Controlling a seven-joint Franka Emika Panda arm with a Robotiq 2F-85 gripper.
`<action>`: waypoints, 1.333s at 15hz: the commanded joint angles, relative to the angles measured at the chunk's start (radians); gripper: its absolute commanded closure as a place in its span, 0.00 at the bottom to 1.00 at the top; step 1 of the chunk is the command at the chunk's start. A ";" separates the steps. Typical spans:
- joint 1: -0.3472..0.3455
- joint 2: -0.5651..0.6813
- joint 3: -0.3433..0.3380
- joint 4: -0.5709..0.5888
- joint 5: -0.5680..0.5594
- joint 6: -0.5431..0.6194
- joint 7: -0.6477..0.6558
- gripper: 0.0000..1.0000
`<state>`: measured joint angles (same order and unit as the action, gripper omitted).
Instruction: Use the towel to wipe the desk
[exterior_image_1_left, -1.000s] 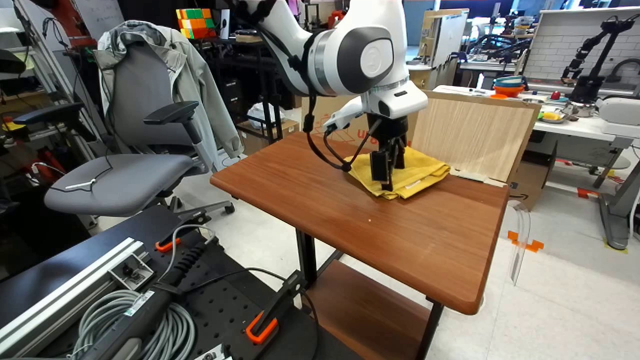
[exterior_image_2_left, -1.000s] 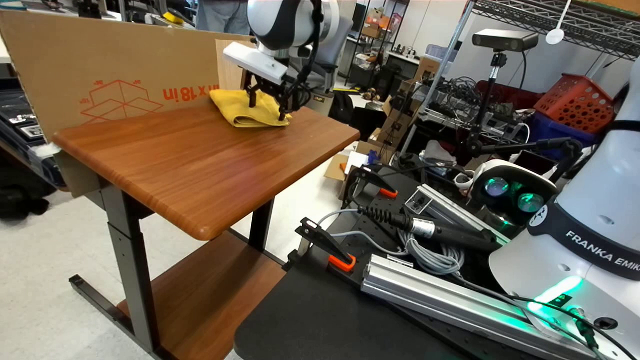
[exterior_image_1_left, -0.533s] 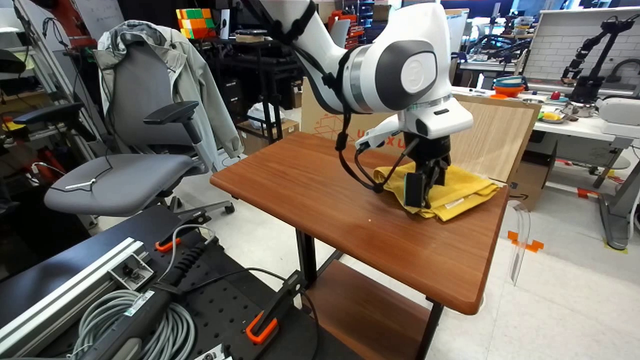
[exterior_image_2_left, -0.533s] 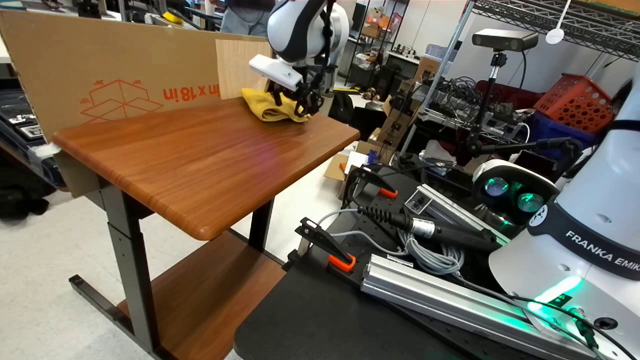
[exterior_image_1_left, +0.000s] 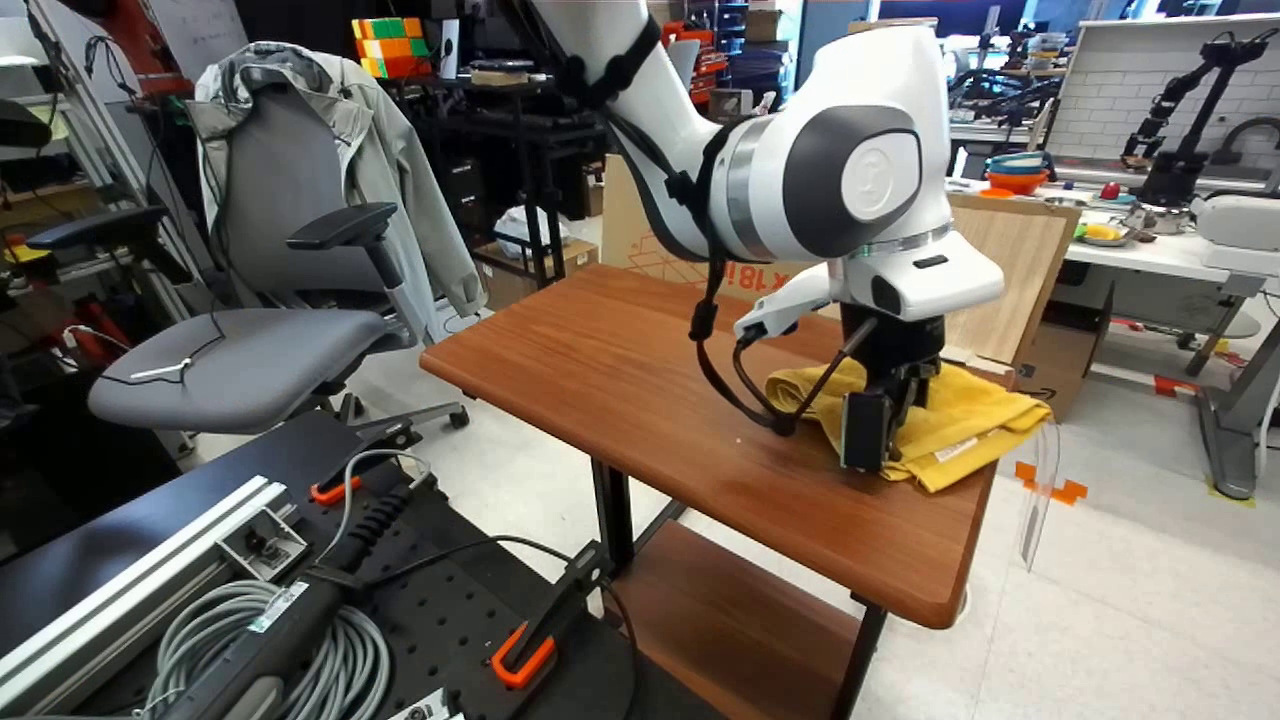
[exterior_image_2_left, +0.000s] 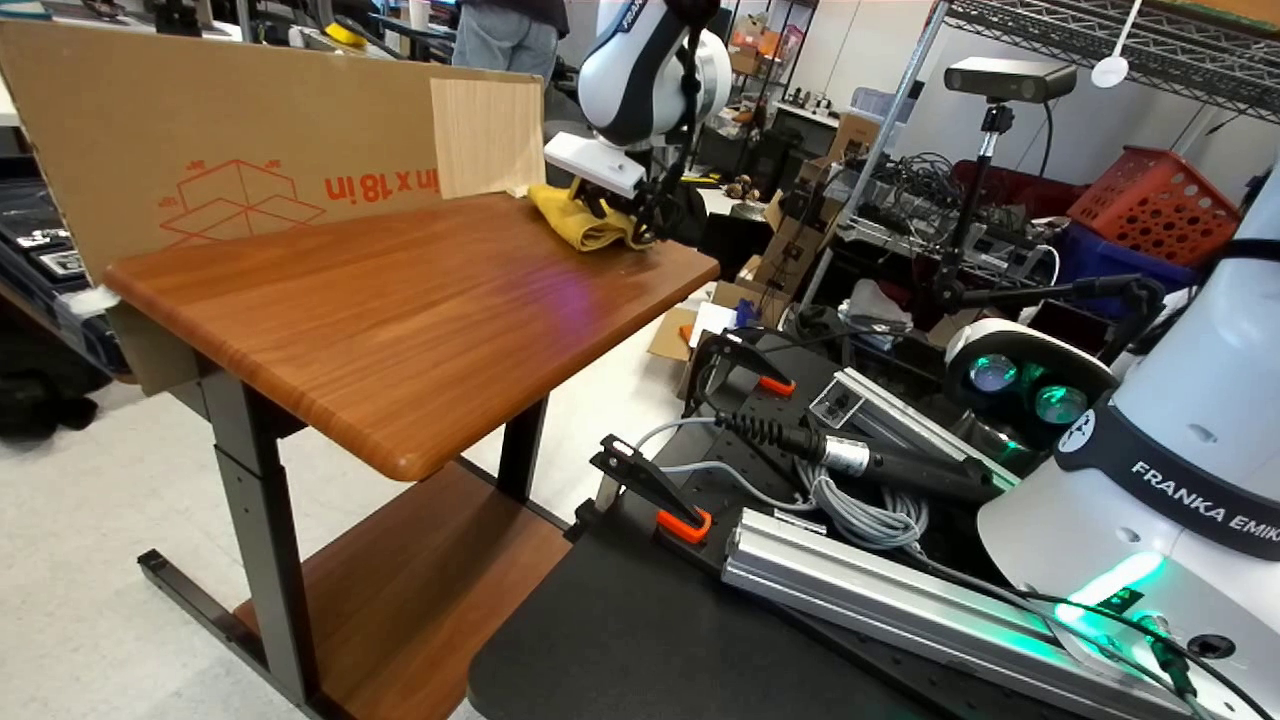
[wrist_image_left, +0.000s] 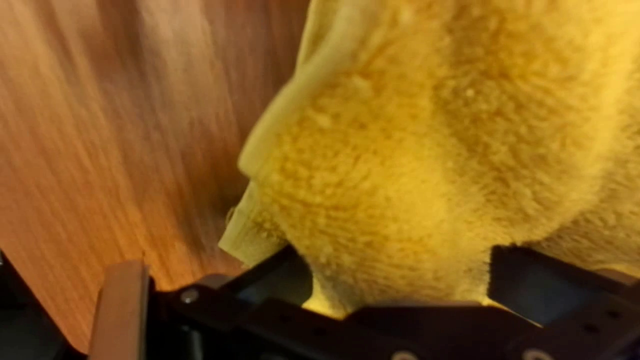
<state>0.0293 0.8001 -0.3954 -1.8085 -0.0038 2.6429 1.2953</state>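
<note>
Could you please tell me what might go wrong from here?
The towel appears to poke past the edge of the desk, so a push that way might drag it off.

The cable loops low beside the pincer and could snag on the towel.

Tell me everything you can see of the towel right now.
The towel is bright yellow and plush-looking, with a smooth hem and a pale label. It lies rumpled, folded in layers, on the desk, one corner jutting past the edge. The gripper is down on it, fingers apart with cloth between them. Its underside is hidden.
</note>
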 joint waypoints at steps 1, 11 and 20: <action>0.096 -0.051 0.014 -0.177 -0.083 0.108 -0.037 0.00; 0.451 -0.235 0.025 -0.491 -0.211 0.342 -0.118 0.00; 0.679 -0.210 -0.048 -0.485 -0.187 0.438 -0.131 0.00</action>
<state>0.6703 0.5200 -0.3601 -2.3441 -0.1930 3.0090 1.1590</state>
